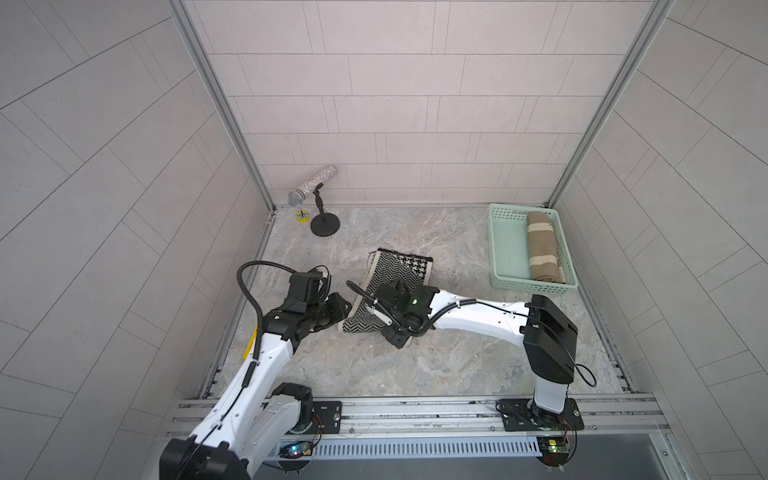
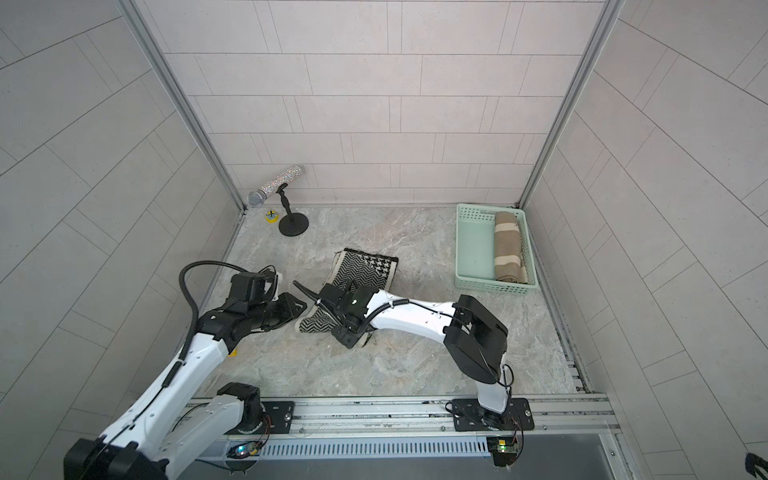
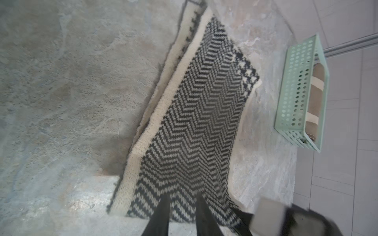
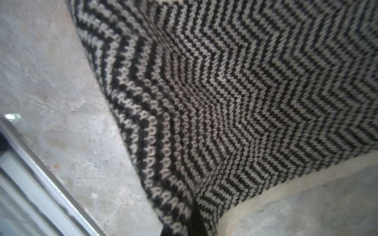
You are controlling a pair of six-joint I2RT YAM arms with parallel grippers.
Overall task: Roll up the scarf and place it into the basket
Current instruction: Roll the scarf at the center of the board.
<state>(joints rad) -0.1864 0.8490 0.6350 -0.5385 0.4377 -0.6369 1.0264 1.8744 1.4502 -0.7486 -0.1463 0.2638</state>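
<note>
Scarf [image 1: 400,270], a zigzag knit, lay on the bench [image 1: 415,365], its long axis running away ahead of the left claw [image 3: 182,198], whose fingers stood slightly spread over its near end. The right claw [image 4: 196,221], pressed together, pinched that end. Well off to its right, the basket [image 1: 534,286] held a brown striped roll [image 1: 543,249]. A microphone [image 1: 312,186] stood far beyond the left claw.

My marbled grey bench [image 1: 457,249] carries the black-and-white zigzag scarf [image 1: 399,270] at centre frame, the mint-green basket [image 1: 509,249] at upper right, and a microphone stand [image 1: 325,227] just beside a small yellow object [image 1: 302,217] at upper left.
</note>
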